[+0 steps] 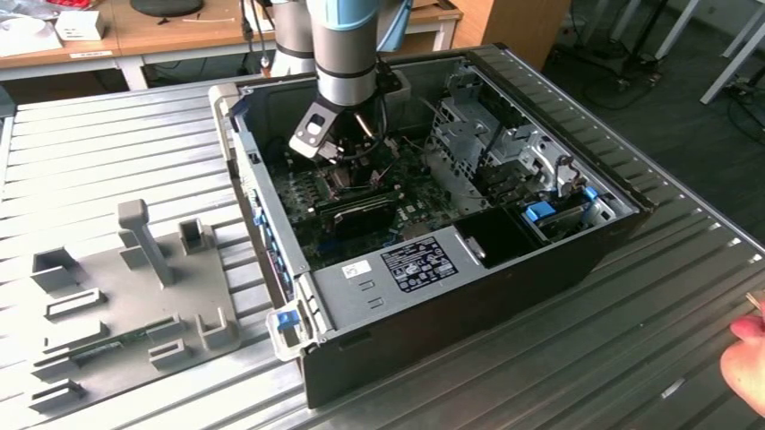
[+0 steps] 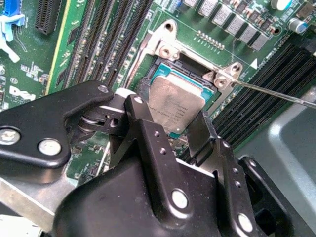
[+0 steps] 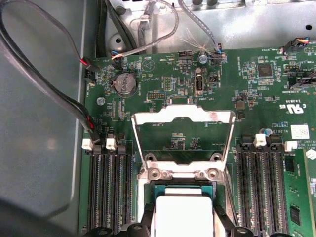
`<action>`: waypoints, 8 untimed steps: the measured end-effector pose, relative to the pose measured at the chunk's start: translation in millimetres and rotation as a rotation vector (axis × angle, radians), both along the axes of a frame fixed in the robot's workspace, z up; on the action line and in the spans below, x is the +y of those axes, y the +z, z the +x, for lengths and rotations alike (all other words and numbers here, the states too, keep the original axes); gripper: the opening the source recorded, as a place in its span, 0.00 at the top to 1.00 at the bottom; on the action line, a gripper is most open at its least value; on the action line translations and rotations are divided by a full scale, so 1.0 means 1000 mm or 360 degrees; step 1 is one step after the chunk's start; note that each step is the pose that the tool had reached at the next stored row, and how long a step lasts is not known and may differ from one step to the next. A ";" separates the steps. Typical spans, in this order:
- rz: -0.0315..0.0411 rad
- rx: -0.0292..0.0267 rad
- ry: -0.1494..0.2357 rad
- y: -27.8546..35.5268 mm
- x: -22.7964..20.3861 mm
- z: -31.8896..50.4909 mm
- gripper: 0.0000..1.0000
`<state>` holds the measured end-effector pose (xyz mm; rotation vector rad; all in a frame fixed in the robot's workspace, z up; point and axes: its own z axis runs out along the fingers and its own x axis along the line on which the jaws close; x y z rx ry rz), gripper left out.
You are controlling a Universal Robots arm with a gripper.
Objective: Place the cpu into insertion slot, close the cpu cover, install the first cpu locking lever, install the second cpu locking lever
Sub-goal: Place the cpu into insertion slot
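Silvery cpu (image 2: 177,101), seemingly in pincer (image 2: 168,112)

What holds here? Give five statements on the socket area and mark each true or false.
1. The tool grips the cpu over the insertion slot. True.
2. The cpu cover is shut. False: it stands swung open.
3. Black memory slots flank the slot on both sides. True.
4. The computer case stands upright. False: it lies on its side, open side up.
5. A hand shows at the exterior view's left edge. False: it is at the right edge.
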<state>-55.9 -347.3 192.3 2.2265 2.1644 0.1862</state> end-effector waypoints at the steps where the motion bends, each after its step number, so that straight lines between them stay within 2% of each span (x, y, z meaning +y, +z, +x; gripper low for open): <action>1: 0.0000 0.00001 0.0000 0.0000 0.0000 0.0000 0.46; 8: -0.0001 0.00003 0.0000 -0.0016 -0.0001 0.0000 0.46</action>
